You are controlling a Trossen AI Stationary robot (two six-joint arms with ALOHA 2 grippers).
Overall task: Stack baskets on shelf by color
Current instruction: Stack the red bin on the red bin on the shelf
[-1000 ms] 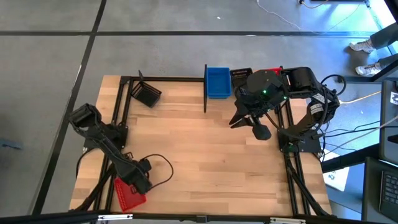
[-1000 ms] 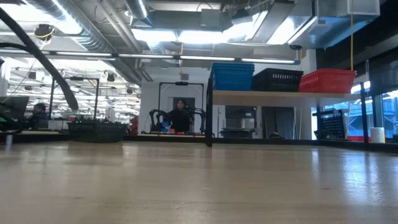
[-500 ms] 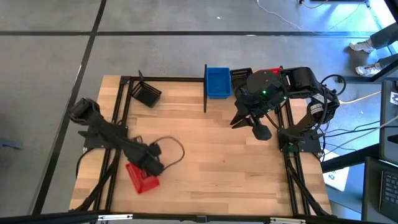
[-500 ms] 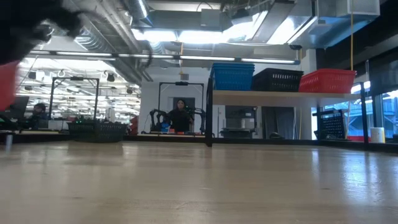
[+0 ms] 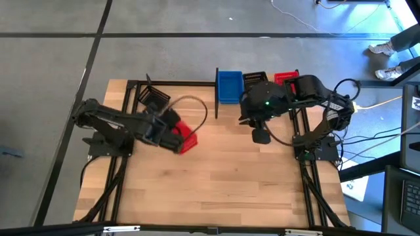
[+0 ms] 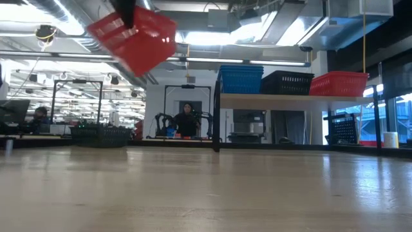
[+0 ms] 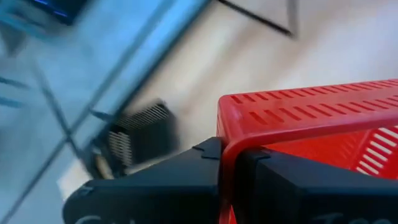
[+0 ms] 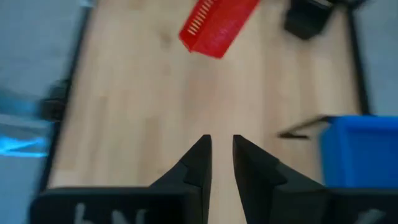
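My left gripper (image 5: 169,133) is shut on a red basket (image 5: 186,139), which shows high in the air and tilted in the low view (image 6: 132,38). My right gripper (image 5: 260,136) hangs above the table in front of the shelf (image 6: 283,97), holding nothing, with a narrow gap between its fingers (image 8: 217,155). On the shelf stand blue baskets (image 6: 241,78), a black basket (image 6: 286,82) and a red basket (image 6: 339,82). A single black basket (image 5: 155,98) sits on the tabletop near the far left corner. My left gripper pinches the red basket's rim (image 7: 227,155) next to a corner, with one finger on each side of the wall. The basket is lifted clear of the table, tilted, and sticks out beyond the fingers toward the table's right.
Black frame rails run along the table's left side (image 5: 125,131) and right side (image 5: 303,164). A black post (image 5: 217,92) stands at the shelf's left end. The middle and near part of the wooden tabletop (image 5: 223,177) is bare. A person (image 6: 187,118) shows far off in the room.
My left gripper has carried the red basket from the near left corner up and toward the far edge and the right; the basket is now high above the table and tilted. My right arm has turned, and its gripper has shifted a little toward the left.
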